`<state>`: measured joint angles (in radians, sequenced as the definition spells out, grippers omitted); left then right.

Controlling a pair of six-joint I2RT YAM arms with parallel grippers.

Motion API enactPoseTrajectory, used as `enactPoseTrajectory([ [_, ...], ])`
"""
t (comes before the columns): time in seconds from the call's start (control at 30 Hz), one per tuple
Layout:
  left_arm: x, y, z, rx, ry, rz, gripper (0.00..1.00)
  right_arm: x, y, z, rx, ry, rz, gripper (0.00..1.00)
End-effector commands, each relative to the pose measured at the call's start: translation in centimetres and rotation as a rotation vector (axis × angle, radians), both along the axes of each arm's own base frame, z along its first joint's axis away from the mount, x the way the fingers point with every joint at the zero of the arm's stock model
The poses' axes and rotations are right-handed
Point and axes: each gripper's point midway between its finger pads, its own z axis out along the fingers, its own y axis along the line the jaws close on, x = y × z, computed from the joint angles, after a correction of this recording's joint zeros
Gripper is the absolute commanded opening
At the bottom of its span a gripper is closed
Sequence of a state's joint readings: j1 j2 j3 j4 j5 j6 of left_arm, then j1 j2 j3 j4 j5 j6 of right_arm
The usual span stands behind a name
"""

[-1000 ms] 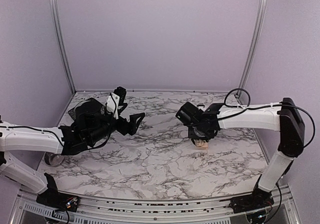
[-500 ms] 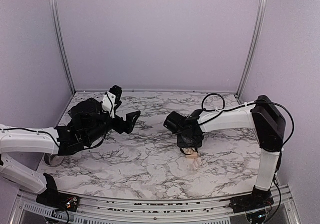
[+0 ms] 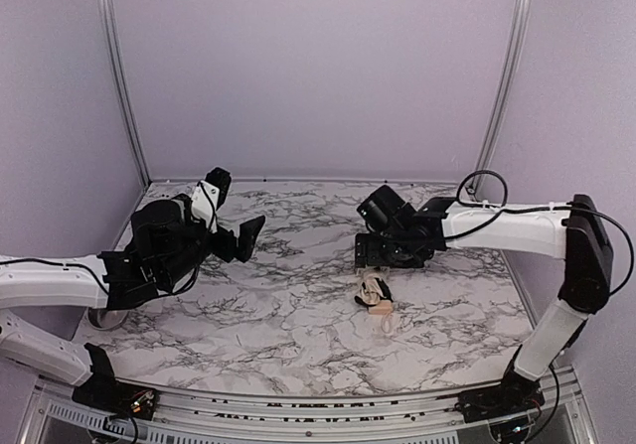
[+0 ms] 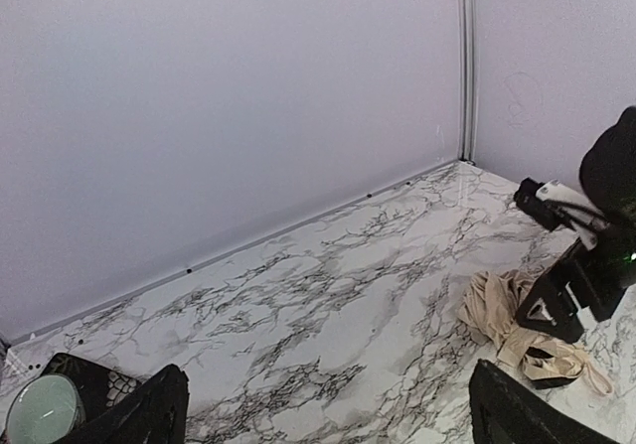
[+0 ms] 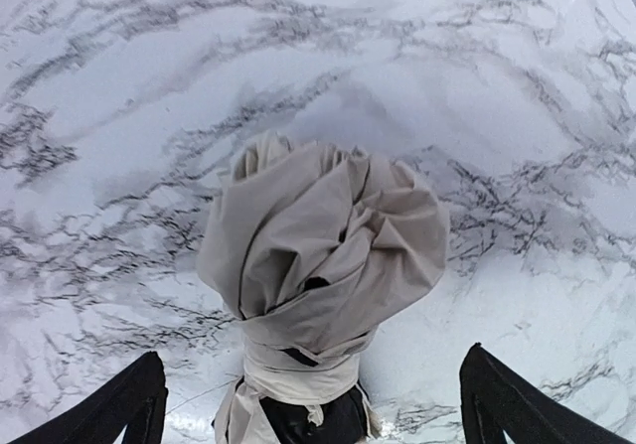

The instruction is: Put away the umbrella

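The umbrella [image 3: 375, 294] is a bundle of cream-beige fabric lying on the marble table [image 3: 298, 335], right of centre. In the right wrist view the umbrella [image 5: 328, 230] is wrapped by a strap above a black part, and it lies between and below my wide-spread fingers without touching them. My right gripper [image 3: 376, 265] hovers open just behind and above it. My left gripper [image 3: 235, 208] is open and empty, raised over the left side of the table, well apart from the umbrella [image 4: 509, 317], which it sees at its right.
A small steel bowl [image 4: 40, 410] sits beside a black mesh container [image 4: 94, 376] at the table's far left. Lilac walls with metal corner posts [image 3: 502, 76] close in the back and sides. The right arm's black wrist [image 4: 596, 255] stands over the umbrella.
My right gripper opened wide and let go of the umbrella, then lifted and drew back to the right; the umbrella now lies on the table. My left arm pulled slightly left.
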<state>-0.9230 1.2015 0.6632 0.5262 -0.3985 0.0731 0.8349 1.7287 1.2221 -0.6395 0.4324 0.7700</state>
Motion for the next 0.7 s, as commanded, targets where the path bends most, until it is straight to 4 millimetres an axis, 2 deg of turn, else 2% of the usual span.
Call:
enactPoseTrajectory([
  [0.0,2.4,4.8,-0.5,-0.013,0.024,0.14,0.99,1.7,-1.2,6.7,0.128,-0.153,0.123,1.0],
  [0.07,4.3,7.4,-1.9,-0.05,0.08,0.205,0.99,2.4,-3.8,9.6,0.174,-0.223,0.092,1.0],
  [0.1,5.5,9.6,-2.8,-0.052,0.101,0.282,0.99,2.9,-5.3,10.4,0.192,-0.25,0.075,1.0],
  [0.17,6.8,12.4,-4.5,-0.028,0.13,0.397,0.99,4.0,-8.3,11.2,0.241,-0.278,0.061,1.0],
  [0.2,7.3,13.6,-5.3,-0.016,0.143,0.441,0.99,4.7,-10.3,11.1,0.251,-0.281,0.044,1.0],
  [0.23,7.8,14.7,-6.1,-0.012,0.159,0.477,0.99,5.6,-13.6,10.7,0.246,-0.286,-0.01,1.0],
  [0.27,8.3,15.8,-6.9,-0.009,0.178,0.512,0.99,5.9,-15.7,10.1,0.248,-0.287,-0.038,1.0],
  [0.33,9.0,18.3,-8.7,-0.005,0.217,0.597,0.99,6.4,-19.8,9.6,0.262,-0.319,-0.094,1.0],
  [0.4,9.4,20.7,-10.1,0.012,0.235,0.679,0.99,6.4,-23.0,9.2,0.284,-0.361,-0.15,1.0],
  [0.43,9.7,22.3,-10.3,0.009,0.229,0.735,0.99,6.4,-23.9,9.2,0.292,-0.386,-0.164,1.0],
  [0.47,9.9,23.0,-10.5,0.001,0.242,0.752,0.99,6.2,-24.9,8.7,0.284,-0.403,-0.185,1.0],
  [0.57,10.0,24.7,-9.6,-0.003,0.183,0.802,0.99,6.0,-27.0,8.3,0.222,-0.481,-0.232,1.0],
  [0.67,10.2,25.7,-9.7,-0.02,0.184,0.825,0.99,6.0,-28.4,7.3,0.164,-0.534,-0.263,1.0],
])
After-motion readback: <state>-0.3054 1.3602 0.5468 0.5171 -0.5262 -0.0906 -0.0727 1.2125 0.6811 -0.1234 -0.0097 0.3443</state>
